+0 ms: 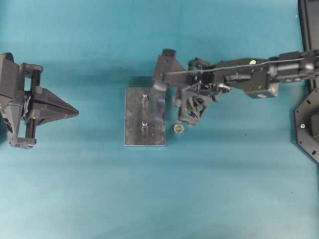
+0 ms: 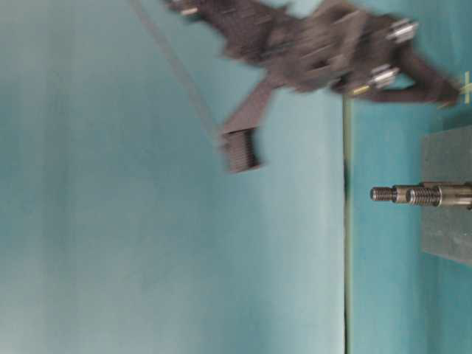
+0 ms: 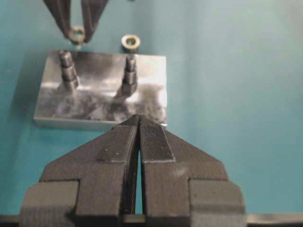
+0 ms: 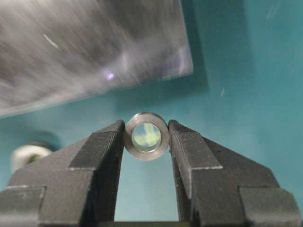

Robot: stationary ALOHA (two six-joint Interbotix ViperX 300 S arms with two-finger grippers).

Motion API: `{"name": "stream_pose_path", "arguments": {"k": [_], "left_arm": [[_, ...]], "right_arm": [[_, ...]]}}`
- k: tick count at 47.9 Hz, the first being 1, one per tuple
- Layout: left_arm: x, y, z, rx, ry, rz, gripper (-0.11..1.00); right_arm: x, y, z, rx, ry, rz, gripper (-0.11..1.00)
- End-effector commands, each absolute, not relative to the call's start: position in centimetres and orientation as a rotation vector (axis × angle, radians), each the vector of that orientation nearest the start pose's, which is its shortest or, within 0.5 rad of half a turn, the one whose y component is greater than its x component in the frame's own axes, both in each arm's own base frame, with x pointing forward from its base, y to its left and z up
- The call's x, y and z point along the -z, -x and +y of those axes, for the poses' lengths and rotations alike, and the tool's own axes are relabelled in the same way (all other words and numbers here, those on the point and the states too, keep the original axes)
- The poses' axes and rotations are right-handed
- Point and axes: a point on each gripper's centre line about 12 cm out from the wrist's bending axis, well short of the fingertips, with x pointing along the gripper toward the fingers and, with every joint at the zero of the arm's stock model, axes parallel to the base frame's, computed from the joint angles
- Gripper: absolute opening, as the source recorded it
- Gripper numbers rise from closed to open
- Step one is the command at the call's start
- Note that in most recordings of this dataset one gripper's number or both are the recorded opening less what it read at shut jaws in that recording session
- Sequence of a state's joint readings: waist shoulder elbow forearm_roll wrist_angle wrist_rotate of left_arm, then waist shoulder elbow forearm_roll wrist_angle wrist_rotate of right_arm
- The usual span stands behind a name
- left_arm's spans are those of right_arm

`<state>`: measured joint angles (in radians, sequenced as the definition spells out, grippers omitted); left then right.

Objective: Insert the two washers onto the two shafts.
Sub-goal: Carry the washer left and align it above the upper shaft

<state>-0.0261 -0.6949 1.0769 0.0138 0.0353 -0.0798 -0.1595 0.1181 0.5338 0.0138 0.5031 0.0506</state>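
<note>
Your right fingers (image 4: 147,130) pinch one washer (image 4: 147,136); a second washer (image 1: 179,128) lies beside the plate (image 1: 134,124) with two shafts (image 1: 144,98); left fingers (image 3: 138,137) are clenched, empty.

No readable text showing in any view.
Nothing is reading as a label, brand, number or sign on any surface: not on the metal plate (image 1: 144,117), the shafts (image 3: 129,74), the washer (image 4: 147,135), the end effectors or the table (image 1: 224,189).
</note>
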Motion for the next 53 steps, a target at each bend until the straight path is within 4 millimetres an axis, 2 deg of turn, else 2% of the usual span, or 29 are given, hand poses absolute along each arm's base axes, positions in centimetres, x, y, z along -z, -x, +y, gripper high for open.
{"name": "stream_pose_path", "arguments": {"k": [1, 11, 18, 34, 53], "left_arm": [[-24.1, -24.2, -0.7, 0.014, 0.058, 0.398, 0.00], [-24.0, -24.2, -0.6, 0.012, 0.058, 0.399, 0.00], [-24.0, -24.1, -0.7, 0.015, 0.062, 0.377, 0.00], [-23.9, -23.8, -0.7, 0.016, 0.064, 0.351, 0.00], [-23.9, -23.8, -0.7, 0.016, 0.064, 0.351, 0.00]], "right_arm": [[-16.1, -38.6, -5.4, 0.160, -0.146, 1.082, 0.32], [-18.8, -40.3, -4.3, 0.127, -0.122, 1.029, 0.32], [-20.1, -41.9, -4.5, 0.126, -0.120, 0.986, 0.32], [-19.1, -44.1, -5.7, 0.144, -0.083, 1.019, 0.32], [-18.6, -44.1, -6.3, 0.152, -0.082, 1.064, 0.32]]}}
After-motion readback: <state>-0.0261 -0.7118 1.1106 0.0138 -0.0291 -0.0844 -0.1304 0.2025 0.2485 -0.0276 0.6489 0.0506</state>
